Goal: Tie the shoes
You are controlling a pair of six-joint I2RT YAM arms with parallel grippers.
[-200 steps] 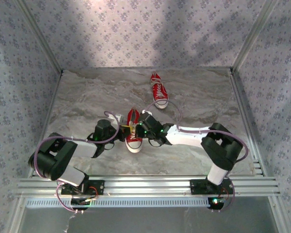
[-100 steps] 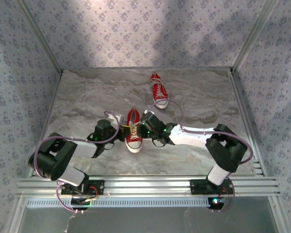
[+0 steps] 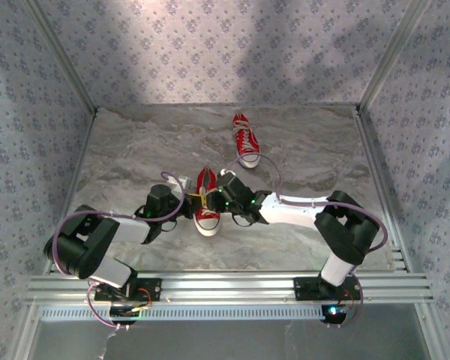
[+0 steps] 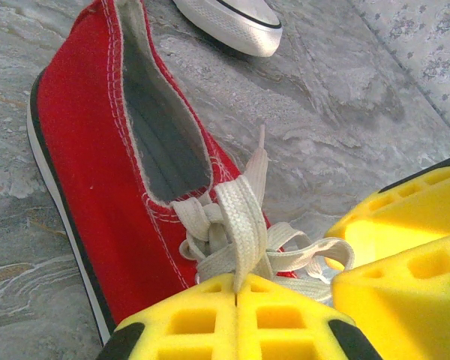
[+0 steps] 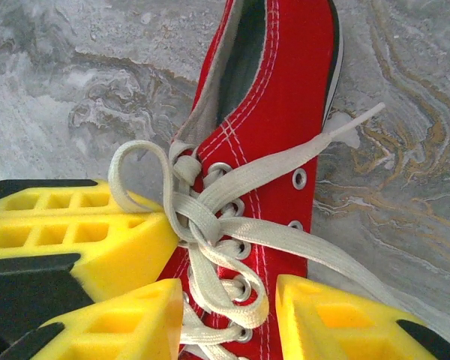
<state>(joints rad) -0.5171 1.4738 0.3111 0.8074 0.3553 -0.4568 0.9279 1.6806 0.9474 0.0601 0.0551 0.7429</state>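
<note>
The near red shoe [image 3: 206, 201] lies mid-table, toe toward the arms, with its white laces knotted loosely. My left gripper [image 4: 236, 291] is shut on a lace loop [image 4: 240, 217] that rises from the knot. It sits at the shoe's left side [image 3: 190, 204]. My right gripper [image 5: 229, 319] is open over the eyelets, its yellow fingers [image 5: 345, 330] on either side of a slack loop [image 5: 236, 289]. A free lace end [image 5: 349, 127] trails across the shoe's side onto the table. The second red shoe [image 3: 246, 139] lies farther back, laced, with no gripper near it.
The marble-patterned table [image 3: 135, 150] is boxed in by patterned walls and aluminium rails [image 3: 225, 285] along the near edge. The far shoe's white toe cap [image 4: 232, 19] shows in the left wrist view. The two grippers are nearly touching over the near shoe.
The right gripper has opened over the near shoe's laces. The left gripper has held its place at the shoe's left side.
</note>
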